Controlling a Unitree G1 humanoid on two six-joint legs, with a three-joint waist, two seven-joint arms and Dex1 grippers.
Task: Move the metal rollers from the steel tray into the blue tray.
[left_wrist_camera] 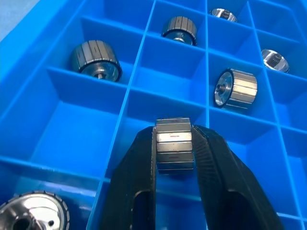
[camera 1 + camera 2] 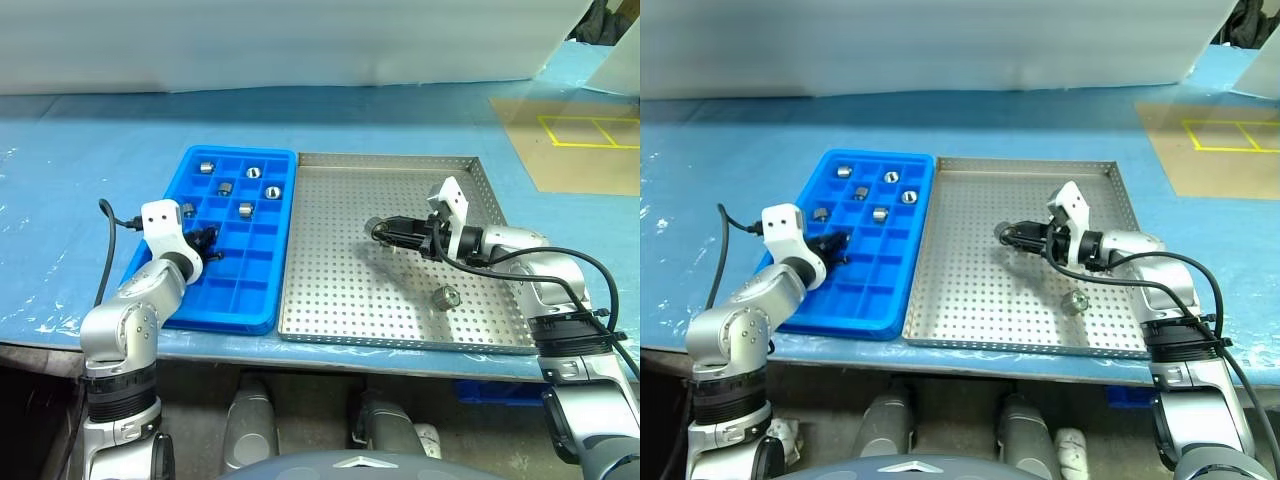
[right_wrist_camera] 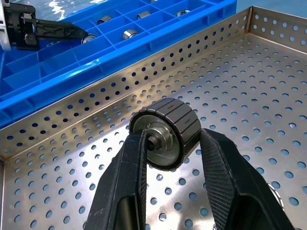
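Your left gripper hangs over the blue tray near its left edge, its black fingers clamped on a ribbed metal roller above an empty square compartment. Six more rollers lie in the tray's far compartments; another lies nearer, in the left column. The steel tray, perforated with a low raised rim, touches the blue tray's right edge. Your right gripper sits over its centre, closed on a grooved roller. One loose roller lies near the right edge; elsewhere the floor is open.
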